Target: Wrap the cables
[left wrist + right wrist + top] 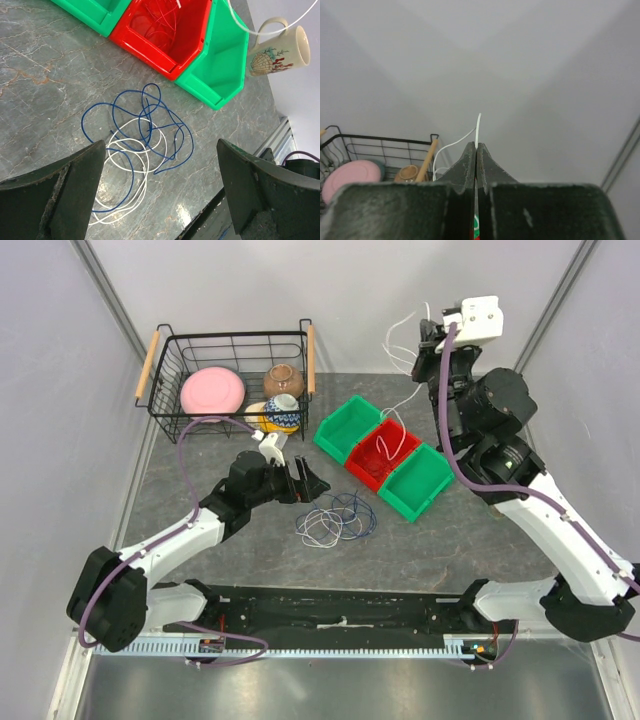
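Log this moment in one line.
right gripper: shut on white cable, held high | left gripper: open above tangled cables on table

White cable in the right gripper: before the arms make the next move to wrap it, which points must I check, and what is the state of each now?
1. Right gripper shut on the held white cable: ok, the wire comes out between the closed tips.
2. Held white cable clear of the red bin: not ok, it runs down into it.
3. Left gripper open: ok, its fingers stand wide apart above the loose cables.
4. Blue cable apart from the white cable on the table: not ok, their loops overlap.
5. Held white cable free of the wires inside the red bin: cannot tell.
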`<action>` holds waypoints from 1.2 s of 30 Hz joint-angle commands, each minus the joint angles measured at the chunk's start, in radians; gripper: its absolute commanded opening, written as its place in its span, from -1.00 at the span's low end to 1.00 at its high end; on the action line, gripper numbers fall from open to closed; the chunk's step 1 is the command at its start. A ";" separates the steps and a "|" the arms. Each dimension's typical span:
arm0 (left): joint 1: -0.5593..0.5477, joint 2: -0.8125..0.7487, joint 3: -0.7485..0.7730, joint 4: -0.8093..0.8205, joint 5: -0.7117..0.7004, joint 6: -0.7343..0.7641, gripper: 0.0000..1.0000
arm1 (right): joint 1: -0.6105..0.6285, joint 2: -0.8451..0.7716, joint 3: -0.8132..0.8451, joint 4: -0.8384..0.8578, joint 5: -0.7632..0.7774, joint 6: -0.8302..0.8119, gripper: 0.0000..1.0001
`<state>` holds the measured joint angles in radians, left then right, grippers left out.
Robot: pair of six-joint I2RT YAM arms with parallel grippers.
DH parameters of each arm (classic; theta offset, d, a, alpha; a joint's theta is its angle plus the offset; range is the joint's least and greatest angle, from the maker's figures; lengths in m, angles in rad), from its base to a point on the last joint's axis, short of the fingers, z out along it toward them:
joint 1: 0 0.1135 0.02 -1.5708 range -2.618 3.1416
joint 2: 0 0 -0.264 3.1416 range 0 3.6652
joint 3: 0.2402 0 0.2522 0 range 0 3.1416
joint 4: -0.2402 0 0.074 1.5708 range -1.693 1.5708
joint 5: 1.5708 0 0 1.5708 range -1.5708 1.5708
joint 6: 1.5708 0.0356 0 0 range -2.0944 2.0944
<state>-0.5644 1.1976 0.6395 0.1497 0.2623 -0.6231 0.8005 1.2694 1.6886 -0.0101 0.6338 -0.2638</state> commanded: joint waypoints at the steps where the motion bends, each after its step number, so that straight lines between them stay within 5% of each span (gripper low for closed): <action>1: -0.003 -0.010 0.040 0.001 -0.018 0.010 1.00 | -0.024 -0.067 -0.018 0.013 0.096 -0.032 -1.00; 12: -0.003 0.034 0.063 0.004 0.011 0.002 1.00 | -0.095 -0.102 -0.035 -0.022 0.159 -0.022 -1.00; 27: -0.003 0.053 0.065 0.014 0.037 -0.015 1.00 | -0.244 -0.088 -0.285 -0.041 0.107 0.248 -1.00; 36: -0.003 0.037 0.045 0.010 0.035 -0.020 1.00 | -0.248 -0.255 -0.526 -0.112 0.159 0.426 -1.00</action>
<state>-0.5644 1.2518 0.6765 0.1440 0.2733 -0.6250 0.5564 1.1084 1.2243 -0.0925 0.7551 0.0402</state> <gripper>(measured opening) 0.995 0.010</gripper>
